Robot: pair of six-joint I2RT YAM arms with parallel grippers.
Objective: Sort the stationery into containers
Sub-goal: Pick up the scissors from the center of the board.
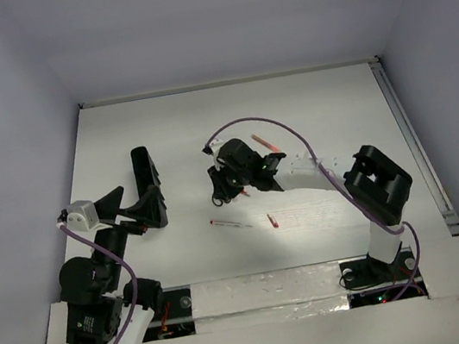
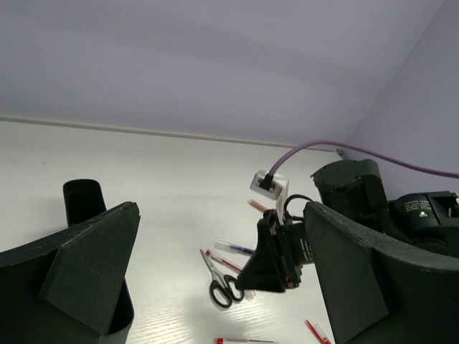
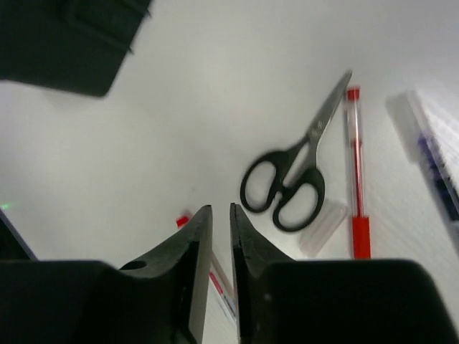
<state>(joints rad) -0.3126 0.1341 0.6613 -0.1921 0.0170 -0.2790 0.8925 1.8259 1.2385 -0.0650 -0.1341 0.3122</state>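
Observation:
Black-handled scissors [image 3: 287, 190] lie on the white table beside a red-and-white pen [image 3: 353, 165], a dark pen [image 3: 434, 161] and a small white eraser [image 3: 323, 228]. My right gripper [image 3: 221, 209] hovers above the table just beside the scissors, its jaws almost together with nothing between them. Under it lies another red-and-white pen [image 1: 231, 223]. More pens lie at the table's middle [image 1: 272, 220] and farther back [image 1: 267, 143]. The long black box [image 1: 144, 170] stands at the left. My left gripper [image 1: 133, 206] is wide open and empty beside it, and the box also shows behind its left finger in the left wrist view [image 2: 82, 197].
The right arm's wrist and purple cable [image 1: 294, 136] reach over the middle of the table. A metal rail [image 1: 413, 143] runs along the right edge. Grey walls close in the table at the back and sides.

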